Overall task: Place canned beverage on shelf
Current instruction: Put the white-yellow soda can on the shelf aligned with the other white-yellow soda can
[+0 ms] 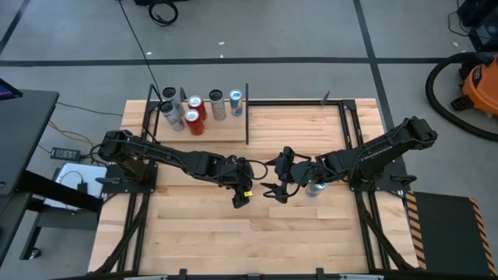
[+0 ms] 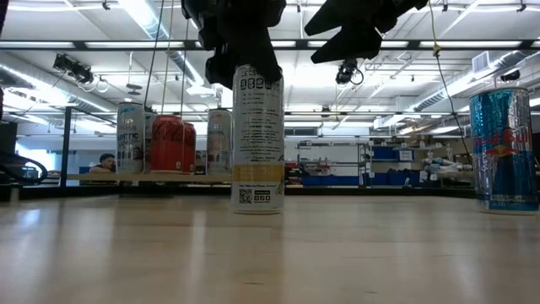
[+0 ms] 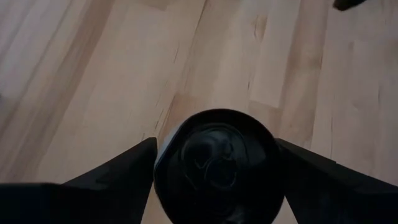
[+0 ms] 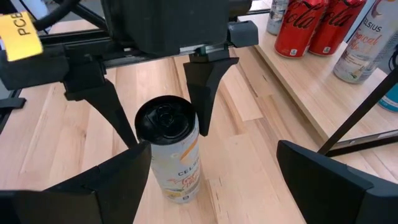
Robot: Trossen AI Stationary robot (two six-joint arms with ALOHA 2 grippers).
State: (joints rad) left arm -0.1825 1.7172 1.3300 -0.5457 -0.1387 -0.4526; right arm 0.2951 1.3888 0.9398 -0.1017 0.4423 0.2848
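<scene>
A tall white can with a black top (image 2: 257, 139) stands upright on the tabletop near the middle. My left gripper (image 1: 240, 198) hangs over it, pointing down, shut on its top end (image 3: 217, 162). My right gripper (image 4: 214, 186) is open and empty, a little to the can's right, facing it. The shelf (image 1: 210, 132), a pale board in thin black uprights, stands at the far left of the table with several cans on it, among them two red ones (image 4: 308, 25). A blue and silver can (image 2: 504, 148) stands on the table under my right arm. My left gripper pinches the white can's top end, just under the black lid (image 4: 165, 118), between its two fingers (image 4: 202, 93). The fingers come from above, pointing down, one on each side. The can stands upright with its bottom on the tabletop.
The shelf's black uprights (image 1: 247, 113) and a black frame along the table's far edge and sides (image 1: 346, 124) stand around the work area. Bare wood (image 1: 257, 241) lies toward the near edge. The room beyond shows racks and ceiling lights.
</scene>
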